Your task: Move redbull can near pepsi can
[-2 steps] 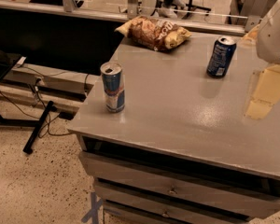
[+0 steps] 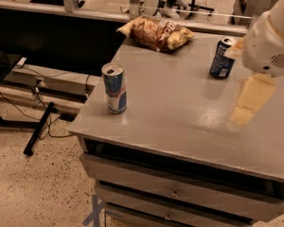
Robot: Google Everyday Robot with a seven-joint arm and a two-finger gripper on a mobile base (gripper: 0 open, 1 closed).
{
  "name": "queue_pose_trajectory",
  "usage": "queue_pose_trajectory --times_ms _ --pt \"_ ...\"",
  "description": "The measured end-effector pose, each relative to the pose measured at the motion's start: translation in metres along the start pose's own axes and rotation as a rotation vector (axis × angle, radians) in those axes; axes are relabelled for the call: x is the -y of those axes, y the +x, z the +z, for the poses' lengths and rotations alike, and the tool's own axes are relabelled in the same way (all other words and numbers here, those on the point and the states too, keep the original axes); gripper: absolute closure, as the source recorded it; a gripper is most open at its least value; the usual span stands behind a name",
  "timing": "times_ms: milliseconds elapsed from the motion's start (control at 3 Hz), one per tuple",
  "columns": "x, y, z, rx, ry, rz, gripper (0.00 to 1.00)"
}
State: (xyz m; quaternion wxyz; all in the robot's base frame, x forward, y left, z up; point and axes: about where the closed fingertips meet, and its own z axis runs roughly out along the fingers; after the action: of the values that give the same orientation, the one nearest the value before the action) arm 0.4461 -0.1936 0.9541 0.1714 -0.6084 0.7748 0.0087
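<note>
Floor (image 2: 33, 193), pale and speckled, fills the left side, with black stand legs (image 2: 38, 129) and loose cables (image 2: 19, 105) lying on it. A grey table (image 2: 180, 112) with drawers (image 2: 175, 190) below takes up the rest. The redbull can (image 2: 115, 89) stands upright near the table's left front edge. A crumpled chip bag (image 2: 156, 32) lies at the back edge. The pepsi can (image 2: 222, 57) stands upright at the back right, well apart from the redbull can. At the far right the white arm (image 2: 272, 37) hangs over the table, its cream-coloured gripper (image 2: 248, 100) pointing down above the bare tabletop, right of the pepsi can. It is fully open; no can sits in it.
</note>
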Motion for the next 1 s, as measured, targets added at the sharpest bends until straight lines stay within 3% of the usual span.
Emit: queue_pose_trajectory --times_ms 333,667,1000 --pt "-0.016 -0.063 0.076 0.203 -0.157 -0.023 0.0" --pt "-0.023 -0.101 0.105 0.318 -0.223 -0.04 0.0" --pt "-0.019 -0.133 0.112 0.464 -0.238 -0.033 0.0"
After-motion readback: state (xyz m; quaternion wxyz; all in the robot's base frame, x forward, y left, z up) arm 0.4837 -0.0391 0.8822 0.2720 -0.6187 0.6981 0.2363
